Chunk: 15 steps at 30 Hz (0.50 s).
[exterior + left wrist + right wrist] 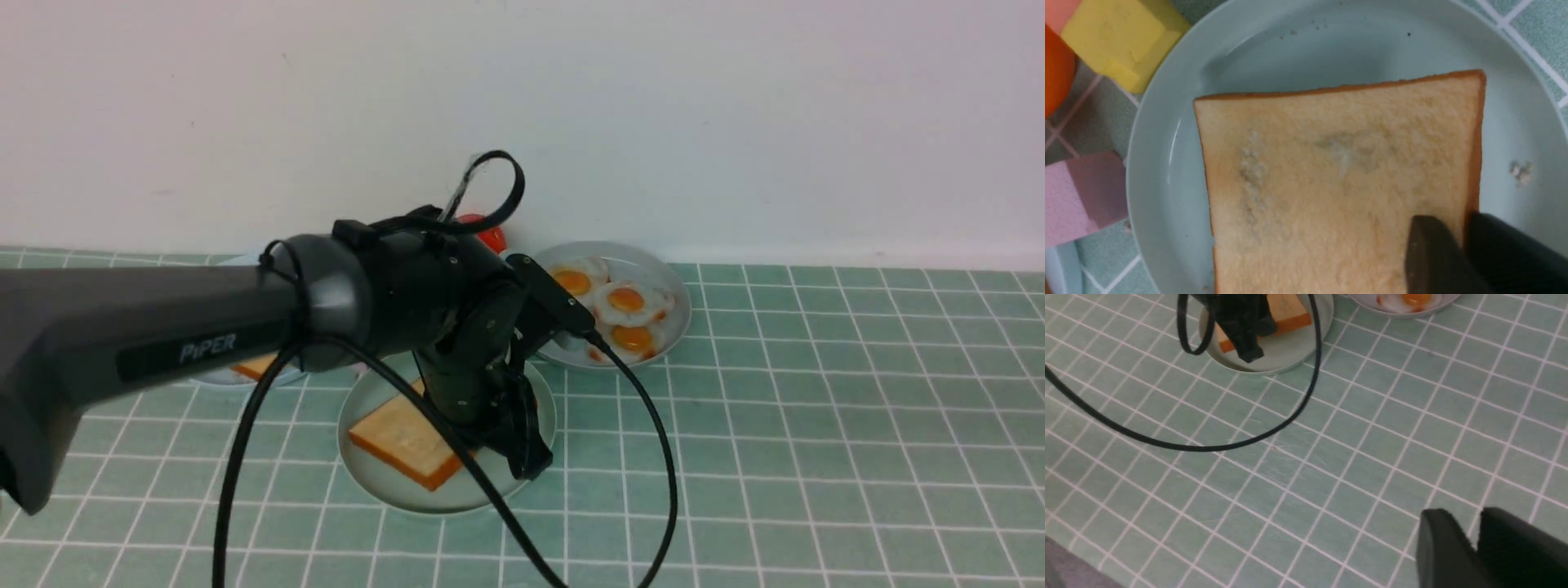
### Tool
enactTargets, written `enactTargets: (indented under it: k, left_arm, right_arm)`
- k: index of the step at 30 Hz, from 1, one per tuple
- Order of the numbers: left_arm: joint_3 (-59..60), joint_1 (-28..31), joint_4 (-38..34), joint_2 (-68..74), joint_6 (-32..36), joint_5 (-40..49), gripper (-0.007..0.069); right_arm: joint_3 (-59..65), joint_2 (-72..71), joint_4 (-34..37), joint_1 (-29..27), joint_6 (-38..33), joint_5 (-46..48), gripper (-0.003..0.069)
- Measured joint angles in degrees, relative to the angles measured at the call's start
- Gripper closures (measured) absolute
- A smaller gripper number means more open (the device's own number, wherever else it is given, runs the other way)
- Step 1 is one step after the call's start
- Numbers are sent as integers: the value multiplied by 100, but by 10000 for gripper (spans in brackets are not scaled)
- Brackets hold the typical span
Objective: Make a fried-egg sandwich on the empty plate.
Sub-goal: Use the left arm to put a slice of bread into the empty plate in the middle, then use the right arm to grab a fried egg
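Straddling toast slice (1331, 175) edge with my left pincer (1457, 228); slice lies on mint-green plate (1167, 134); cannot tell if clamped. My right pincer (1474, 526) slightly parted, empty, above desk (1331, 457).

Green tiled tabletop (816, 392), white wall (735, 122), yellow block (1122, 36), pink block (1077, 196), red round thing (492, 237), perhaps a tomato.

Your count of the tableware and food
You have three plates (424, 502) (645, 261) (282, 378), three eggs (571, 282) (626, 300) (633, 336) and two toast slices (400, 441) (255, 367).
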Motion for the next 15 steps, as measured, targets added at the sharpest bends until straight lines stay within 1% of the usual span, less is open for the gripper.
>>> enactTargets:
  k: [1,2,3,5,6,8,10,11,13,15]
  left_arm:
    - [0,0,0,0,-6,-7,427]
    - [0,0,0,0,-6,-7,406]
    - [0,-5,0,-26,-25,-1,319]
    - [0,-46,-25,-134,-82,111,220]
    - [0,-80,-40,-246,-149,203,184]
    - [0,-173,-40,-579,-311,399,159]
    - [0,-265,-53,-1073,-616,556,189]
    - [0,-299,-85,-1397,-806,641,232]
    - [70,-326,-111,-2127,-1215,741,362]
    - [274,-326,-105,-2911,-1526,755,516]
  right_arm:
    - [-5,28,-60,0,0,-31,430]
    - [-5,28,-60,0,0,-33,424]
    - [-5,109,-86,0,0,-122,372]
    - [-5,252,-73,0,0,-313,328]
    - [-10,330,-61,0,0,-417,321]
    - [-31,556,-15,0,0,-681,322]
    - [-91,904,74,0,-31,-895,346]
    - [-142,1117,106,0,-90,-1012,373]
    - [-300,1599,211,0,-224,-1116,421]
    - [-483,2086,340,0,-383,-1197,468]
